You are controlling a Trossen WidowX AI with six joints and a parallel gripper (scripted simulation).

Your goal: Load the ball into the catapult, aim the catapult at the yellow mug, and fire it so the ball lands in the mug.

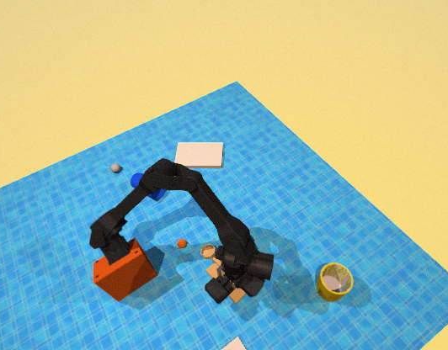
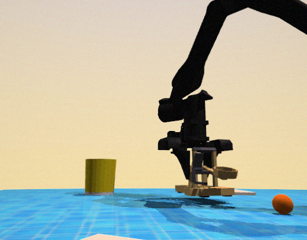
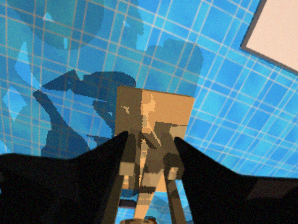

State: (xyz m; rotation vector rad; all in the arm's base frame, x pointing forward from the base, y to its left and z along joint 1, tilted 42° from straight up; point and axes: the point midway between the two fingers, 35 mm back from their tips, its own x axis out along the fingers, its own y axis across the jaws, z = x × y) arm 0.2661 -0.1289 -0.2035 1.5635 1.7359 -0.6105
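Observation:
My gripper (image 1: 232, 284) (image 2: 198, 175) (image 3: 151, 138) is shut on the wooden catapult (image 1: 237, 295) (image 2: 210, 191) (image 3: 170, 107), its fingers on either side of the upright frame. The catapult is upright, its base a little above the blue mat, with its shadow beneath. Its round cup (image 1: 208, 251) (image 2: 225, 172) is empty and on the side away from the yellow mug. The orange ball (image 1: 182, 243) (image 2: 283, 204) lies on the mat beyond the cup end. The yellow mug (image 1: 328, 290) (image 2: 100, 176) stands upright and looks empty. Parts of the catapult frame are hidden by the gripper.
The orange block (image 1: 130, 273) under the arm's base is at the left. A blue mug (image 1: 158, 194) lies partly behind the arm, and a grey ball (image 1: 115, 168) is near it. A pale slab (image 1: 199, 154) (image 3: 280, 30) lies behind; another (image 1: 236, 346) (image 2: 109, 237) is at the front edge.

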